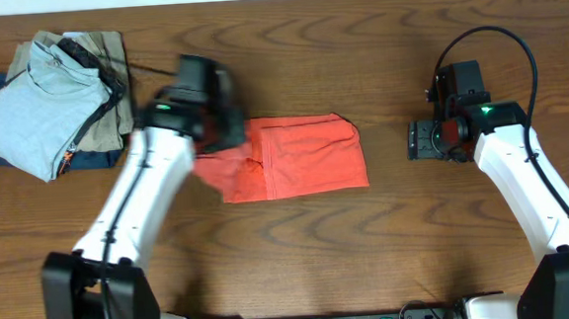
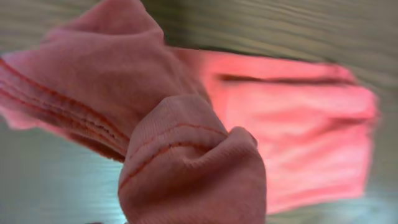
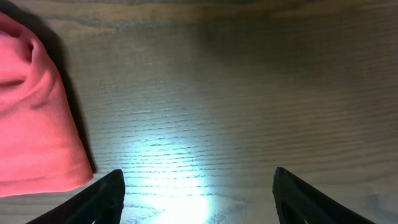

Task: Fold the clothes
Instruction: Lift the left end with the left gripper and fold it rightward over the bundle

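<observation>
Red T-shirt (image 2: 186, 168) edge pinched in closed left claw (image 1: 221, 132), open right claw (image 3: 199, 196) nearby

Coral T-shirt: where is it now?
Overhead, the coral T-shirt lies centred on the table, its left end pinched by the left gripper; the right gripper sits open to its right.

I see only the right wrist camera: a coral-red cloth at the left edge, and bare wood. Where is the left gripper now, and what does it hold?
Observer: The left gripper is at the left end of the coral-red cotton T-shirt, shut on a bunch of its fabric.
Operator: Does the shirt lie flat?
Observer: Mostly. It lies as a folded rectangle, rumpled only at the gripped end.
Operator: Is anything else there?
Observer: At the far left lies a pile, with a light blue shirt over a tan garment, apart from the T-shirt.
</observation>
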You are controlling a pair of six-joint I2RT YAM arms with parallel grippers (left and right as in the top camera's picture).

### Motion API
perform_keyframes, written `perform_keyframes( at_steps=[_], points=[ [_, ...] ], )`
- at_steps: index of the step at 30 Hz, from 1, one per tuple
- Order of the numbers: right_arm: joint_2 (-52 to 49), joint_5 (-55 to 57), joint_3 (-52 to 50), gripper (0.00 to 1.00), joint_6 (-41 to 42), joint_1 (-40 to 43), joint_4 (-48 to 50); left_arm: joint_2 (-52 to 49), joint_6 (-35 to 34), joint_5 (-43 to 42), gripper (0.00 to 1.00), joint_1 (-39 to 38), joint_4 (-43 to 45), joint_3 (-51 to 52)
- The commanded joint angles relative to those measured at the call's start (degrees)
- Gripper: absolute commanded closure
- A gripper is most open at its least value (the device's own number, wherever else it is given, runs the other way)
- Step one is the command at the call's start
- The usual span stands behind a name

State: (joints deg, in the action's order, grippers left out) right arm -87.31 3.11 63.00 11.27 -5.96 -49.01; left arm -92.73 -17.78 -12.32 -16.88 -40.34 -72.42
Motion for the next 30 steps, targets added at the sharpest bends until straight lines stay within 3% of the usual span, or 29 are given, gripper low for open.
perform_keyframes(
  at_steps=[1, 10, 24, 25, 26, 27, 29, 30],
  points=[
    [0.0, 0.5, 0.4, 0.26, -0.6, 0.8, -0.3, 0.1, -4.9, -1.6, 0.94, -6.9, 2.5, -1.0],
    [0.0, 0.5, 0.4, 0.25, -0.6, 0.8, -1.0, -4.4, -10.7, -1.9, 0.94, -17.6, 12.6, -1.0],
    [0.0, -0.6, 0.0, 0.25, -0.6, 0.6, -1.6, -5.8, -18.3, -2.3, 0.92, -18.4, 17.0, -0.9],
    [0.0, -0.6, 0.0, 0.25, -0.6, 0.7, -1.6, -5.8, -18.4, -2.3, 0.87, -18.6, 17.5, -0.9],
    [0.0, -0.6, 0.0, 0.25, -0.6, 0.7, -1.6, -5.8, -18.4, -2.3, 0.75, -18.8, 18.1, -0.9],
    [0.0, -0.7, 0.0, 0.25, -0.6, 0.7, -1.6, -5.8, -18.6, -3.0, 0.53, -19.2, 19.1, -0.9],
    [0.0, -0.9, 0.0, 0.25, -0.6, 0.7, -1.6, -5.8, -18.4, -6.5, 0.37, -19.6, 21.7, -0.9],
    [0.0, -0.9, 0.0, 0.25, -0.6, 0.7, -1.6, -5.8, -17.1, -9.2, 0.34, -19.6, 23.6, -0.9]
  ],
)
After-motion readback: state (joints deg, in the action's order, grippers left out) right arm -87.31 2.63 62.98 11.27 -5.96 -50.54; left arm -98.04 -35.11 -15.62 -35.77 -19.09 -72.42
